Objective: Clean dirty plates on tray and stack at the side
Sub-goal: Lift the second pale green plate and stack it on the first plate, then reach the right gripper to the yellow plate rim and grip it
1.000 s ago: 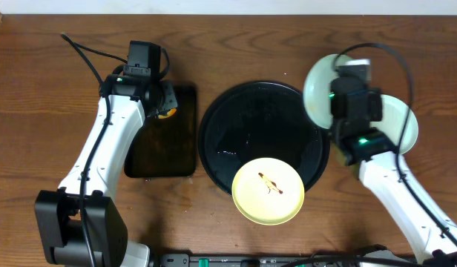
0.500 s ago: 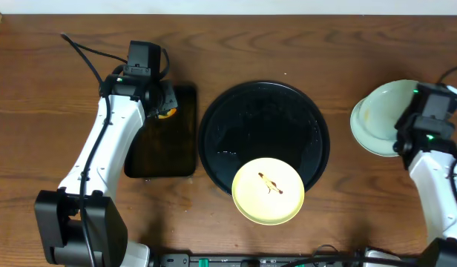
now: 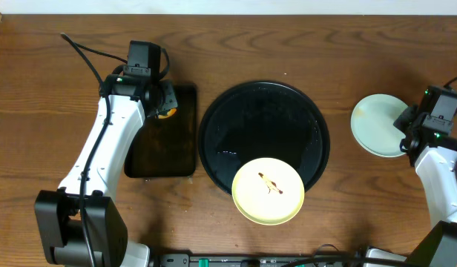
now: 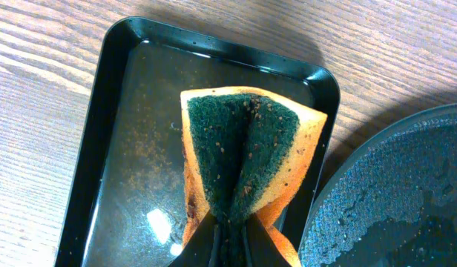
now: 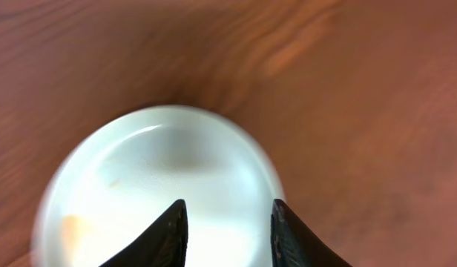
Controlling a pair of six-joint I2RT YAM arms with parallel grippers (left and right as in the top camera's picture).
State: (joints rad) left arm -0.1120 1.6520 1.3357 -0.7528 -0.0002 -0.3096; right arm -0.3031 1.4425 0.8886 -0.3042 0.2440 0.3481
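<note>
A pale yellow plate (image 3: pixel 268 190) with a brown smear lies on the front rim of the round black tray (image 3: pixel 236 119). A pale mint-green plate (image 3: pixel 377 124) lies flat on the table right of the tray. Whether a second plate lies under it cannot be told. My right gripper (image 3: pixel 408 123) hovers over its right edge. In the right wrist view the plate (image 5: pixel 162 170) shows below my right gripper (image 5: pixel 228 222), which is open and empty. My left gripper (image 4: pixel 230 233) is shut on a folded green-and-orange sponge (image 4: pixel 243 148) over the rectangular tray; in the overhead view the left gripper (image 3: pixel 164 104) is at that tray's far end.
The small black rectangular tray (image 3: pixel 158 156) lies left of the round tray; its wet floor shows in the left wrist view (image 4: pixel 110 148). The round tray's wet rim (image 4: pixel 392 193) is close on the sponge's right. Cables run along both arms.
My right arm has swung right from the tray's edge with a mint-green plate. The plate now lies flat at the right and the gripper has let go. The left arm has not moved.
</note>
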